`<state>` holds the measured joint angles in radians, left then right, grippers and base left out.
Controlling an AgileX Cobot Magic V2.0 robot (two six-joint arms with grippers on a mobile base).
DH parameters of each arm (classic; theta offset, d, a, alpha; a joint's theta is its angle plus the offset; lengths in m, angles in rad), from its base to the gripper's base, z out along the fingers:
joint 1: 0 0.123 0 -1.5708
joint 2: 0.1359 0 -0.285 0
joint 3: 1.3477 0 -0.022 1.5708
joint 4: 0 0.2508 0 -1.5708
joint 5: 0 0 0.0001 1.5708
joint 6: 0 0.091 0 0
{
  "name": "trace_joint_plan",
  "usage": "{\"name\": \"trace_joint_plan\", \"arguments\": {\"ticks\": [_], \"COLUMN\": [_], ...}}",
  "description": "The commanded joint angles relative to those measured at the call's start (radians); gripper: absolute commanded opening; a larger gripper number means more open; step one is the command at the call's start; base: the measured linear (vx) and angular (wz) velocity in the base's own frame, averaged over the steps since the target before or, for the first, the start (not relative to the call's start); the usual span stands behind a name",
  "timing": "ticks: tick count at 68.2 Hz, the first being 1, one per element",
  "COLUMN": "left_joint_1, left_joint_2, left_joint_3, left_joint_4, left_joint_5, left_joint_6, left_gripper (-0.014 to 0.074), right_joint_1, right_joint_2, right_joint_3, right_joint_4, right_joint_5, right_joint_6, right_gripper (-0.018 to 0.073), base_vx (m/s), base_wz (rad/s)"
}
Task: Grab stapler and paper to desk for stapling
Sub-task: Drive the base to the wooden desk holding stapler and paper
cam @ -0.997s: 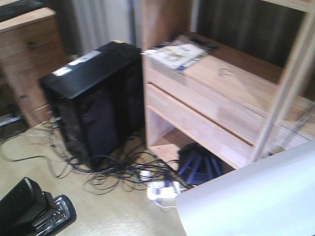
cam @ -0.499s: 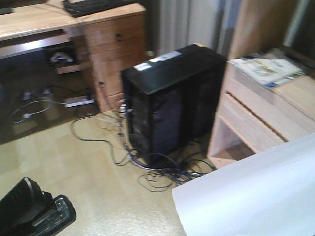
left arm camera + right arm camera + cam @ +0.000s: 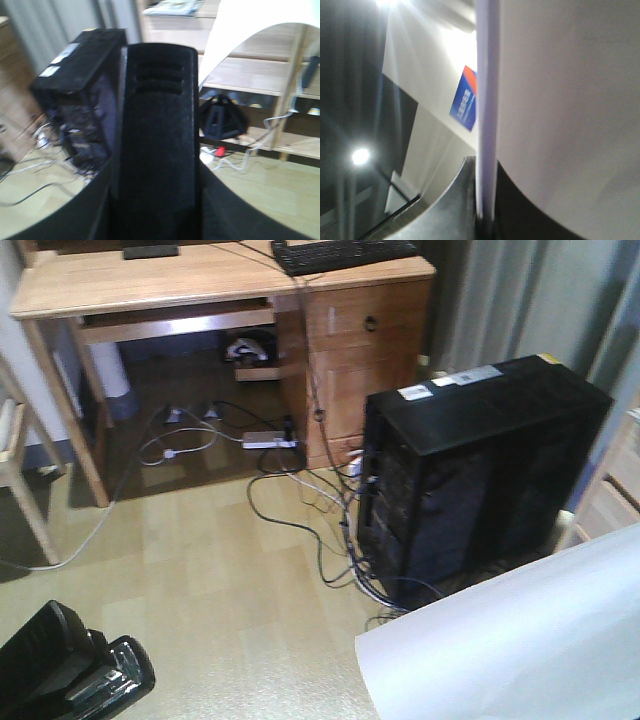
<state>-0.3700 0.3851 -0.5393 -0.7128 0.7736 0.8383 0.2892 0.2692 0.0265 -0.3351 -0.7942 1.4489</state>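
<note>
i hold the stapler (image 3: 155, 130) clenched in my left gripper (image 3: 155, 217), lower left; my right gripper (image 3: 484, 222) pinches the paper (image 3: 520, 640), lower right; desk (image 3: 150, 285) upper left, computer tower (image 3: 470, 470) right.

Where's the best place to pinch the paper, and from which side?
Along one edge, coming in edge-on so the jaws close across the flat faces. The paper is thin and bows under its own weight, so likely nothing else gives purchase. The right gripper holds it that way, edge down between its jaws.
</note>
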Motion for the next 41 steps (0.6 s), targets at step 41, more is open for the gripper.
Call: {"name": "trace_joint_plan", "arguments": {"ticks": [41], "left_joint_1": [0.002], "left_joint_2": [0.006], "left_joint_3": [-0.030], "left_joint_4": [-0.065], "left_joint_5": [-0.075], "left_joint_6": [-0.001], "left_gripper": [-0.0006], "right_joint_1": [0.001], "right_joint_2": [0.008], "right_joint_3": [0.005], "right_joint_4": [0.004], "right_joint_5": [-0.058], "right_joint_6": [-0.011], "right_gripper": [-0.0003], "base_vx": [0.12], "base_wz": [0.43]}}
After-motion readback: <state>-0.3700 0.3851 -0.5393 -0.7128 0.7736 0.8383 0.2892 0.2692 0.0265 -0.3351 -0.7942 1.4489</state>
